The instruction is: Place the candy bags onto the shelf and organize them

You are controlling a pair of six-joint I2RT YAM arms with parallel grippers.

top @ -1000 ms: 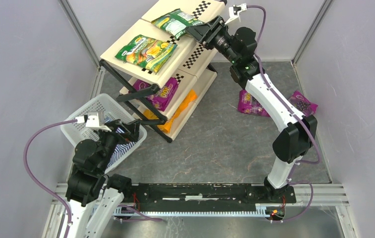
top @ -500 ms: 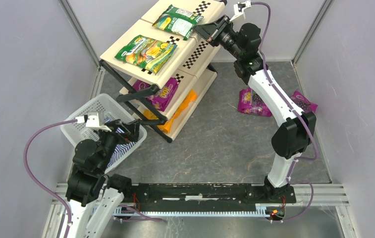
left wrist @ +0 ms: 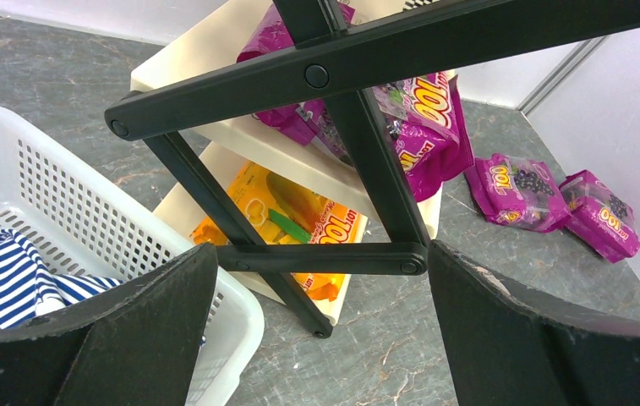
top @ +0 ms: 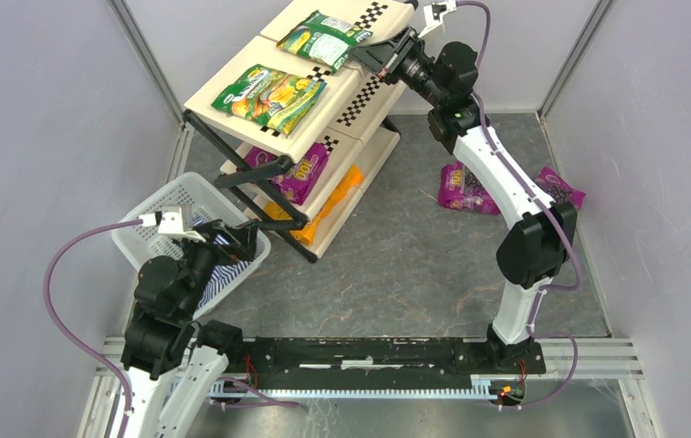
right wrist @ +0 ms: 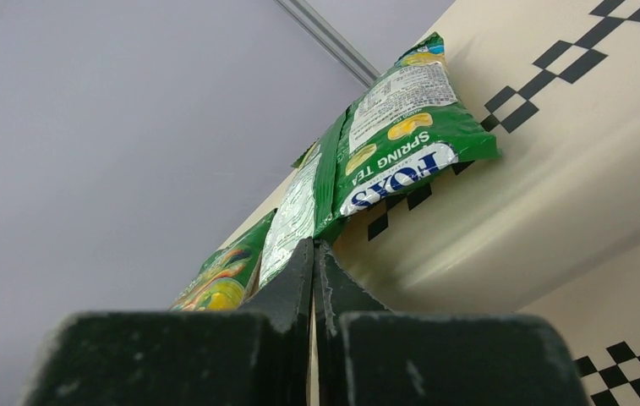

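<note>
right wrist: green candy bag point(right wrist: 384, 161) just beyond closed claw point(right wrist: 313, 246)

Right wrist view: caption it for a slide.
Right gripper, jaws shut, facing a green candy bag atop the shelf.

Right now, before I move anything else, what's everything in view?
green candy bags: 2, green-yellow, shelf top tier
shelved purple candy bag: at least 1, purple, middle tier
orange candy bag: 1, orange, bottom tier
loose purple candy bags: 2, purple, lying right of shelf
shelf: 1, cream, black frame, far left
basket: 1, white, near left
striped cloth: 1, blue-white, in basket
left claw: open, over basket
right claw: shut, at far green bag's edge
</note>
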